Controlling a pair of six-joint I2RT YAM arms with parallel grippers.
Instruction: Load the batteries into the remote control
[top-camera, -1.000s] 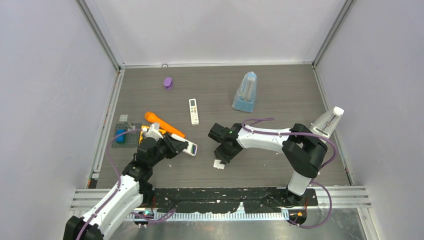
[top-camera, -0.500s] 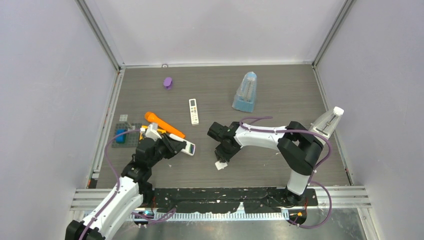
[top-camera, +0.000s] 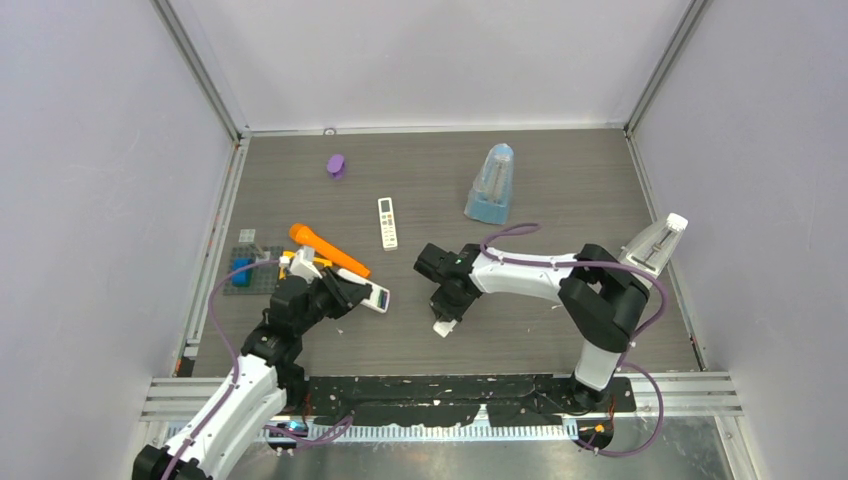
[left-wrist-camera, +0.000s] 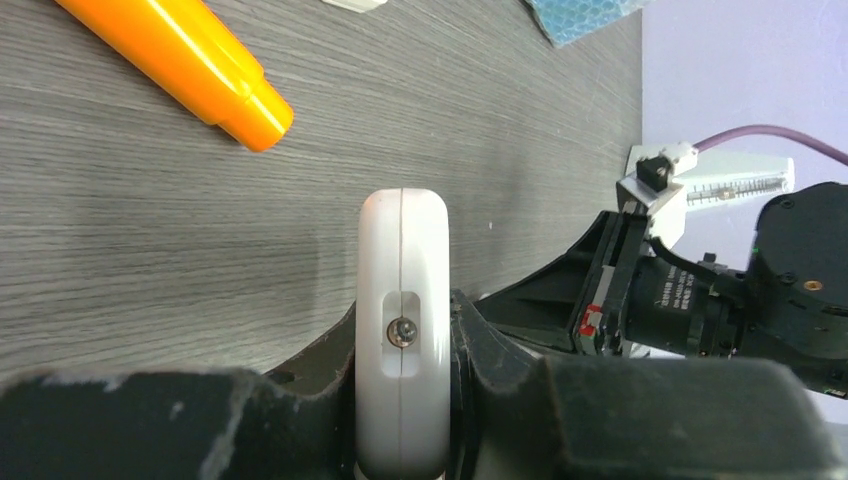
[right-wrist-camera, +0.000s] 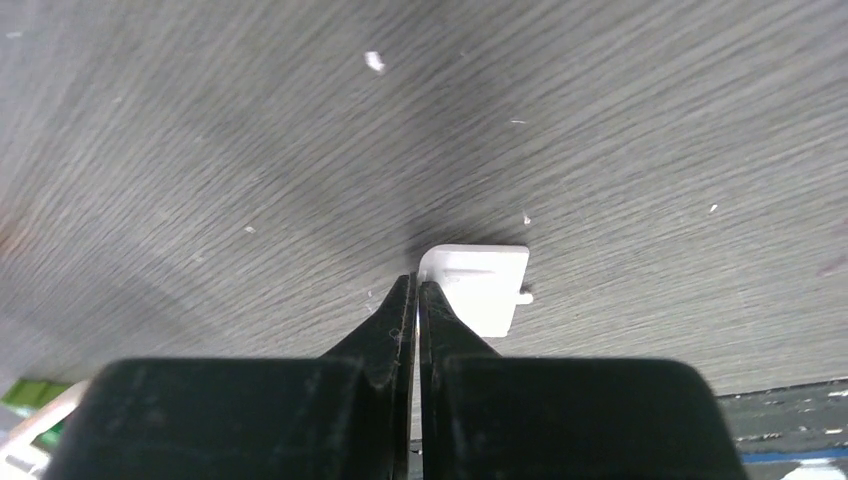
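1. My left hand (top-camera: 354, 295) is clamped on the white remote (left-wrist-camera: 403, 260), fingers on its flat faces, thin edge towards the wrist camera.
2. An orange cylinder (left-wrist-camera: 170, 50) lies on the bench (right-wrist-camera: 200, 150), ahead-left of that hand, clear of the remote.
3. My right hand (right-wrist-camera: 415, 287) has its fingers pressed together, nothing visible between them.
4. A small white cover plate (right-wrist-camera: 478, 290) lies flat on the bench, right at those fingertips, slightly to their right.

Nothing legible anywhere. The small label (left-wrist-camera: 668, 296) on the black motor housing (left-wrist-camera: 702, 312) is too blurred to read; the white graduated strip (left-wrist-camera: 745, 186) shows only ticks.
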